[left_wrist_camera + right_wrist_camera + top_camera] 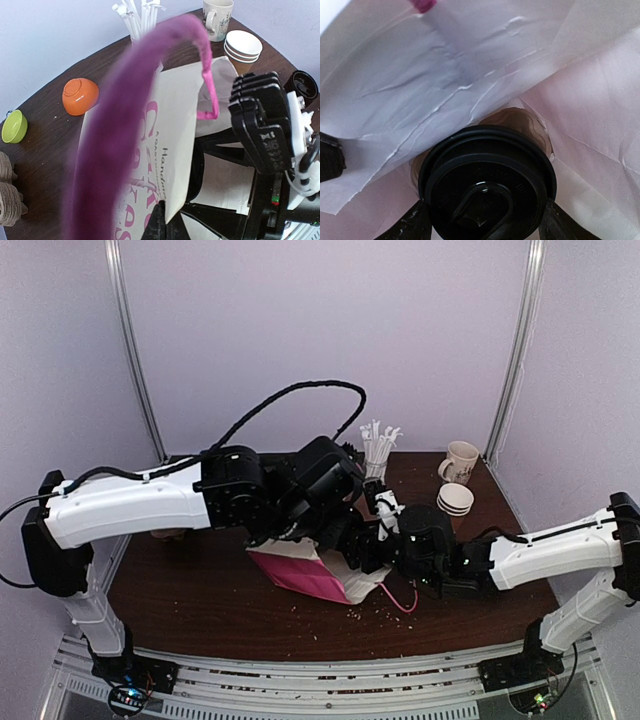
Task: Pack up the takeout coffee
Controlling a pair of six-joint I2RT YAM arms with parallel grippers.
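Bagging step: the takeout coffee (517, 120) is in the bag's mouth, not yet released.

In the right wrist view my right claw (485, 222) grips the cup, one finger on either side of it at the bottom of the frame, with crumpled white paper all round. My left claw (159, 222), low centre in the left wrist view, is pinched shut on the edge of the paper bag (175, 125); its pink handle (125, 115) arcs up the middle. The bag sits mid-frame on the tabletop (200, 610) in the overhead view. Next, I judge, I must push deeper, seat the cup on its base, then let go. It is brown kraft with a glossy black lid (487, 185), seemingly pressed fully on.
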